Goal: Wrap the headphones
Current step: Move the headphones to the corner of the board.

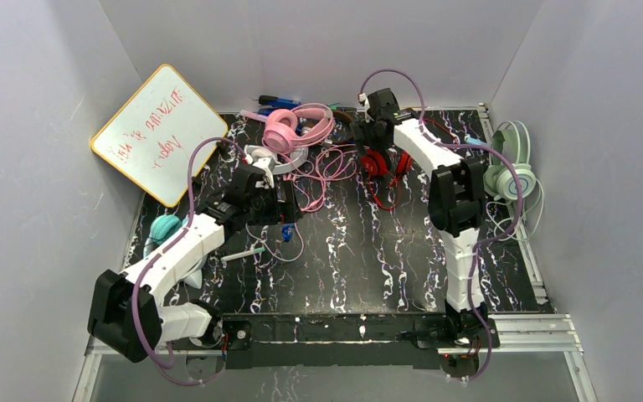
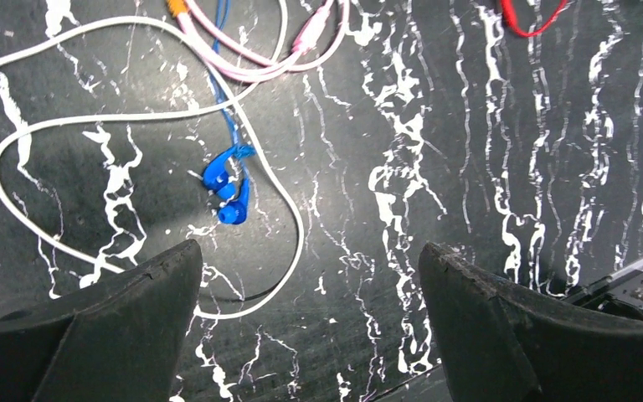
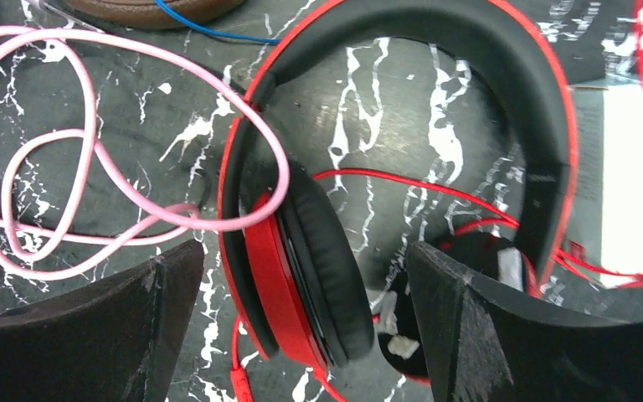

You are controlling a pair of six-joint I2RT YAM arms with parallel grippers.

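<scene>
**Both sets of fingers are wide and hold nothing**

Your left fingers (image 2: 92,327) are spread wide with nothing between them. Under them a loose white cord (image 2: 17,134) loops on the black counter (image 2: 469,126). A little pair of blue earbuds (image 2: 230,188) lies inside the loop.

Your right fingers (image 3: 75,327) are wide too, and they hold nothing. They hang right over the red headphones (image 3: 301,285), which lie flat near the back of the counter. Their red cord (image 3: 402,174) is loose around them. A pink cord (image 3: 92,167) lies across the red band by one cup. The pink headphones (image 1: 289,127) sit just to the left.

I think you are picking a pair to wrap, as no cord looks wrapped here. Next, bring the right fingers down and pinch the red cord or band. Take care the pink cord does not come along
</scene>
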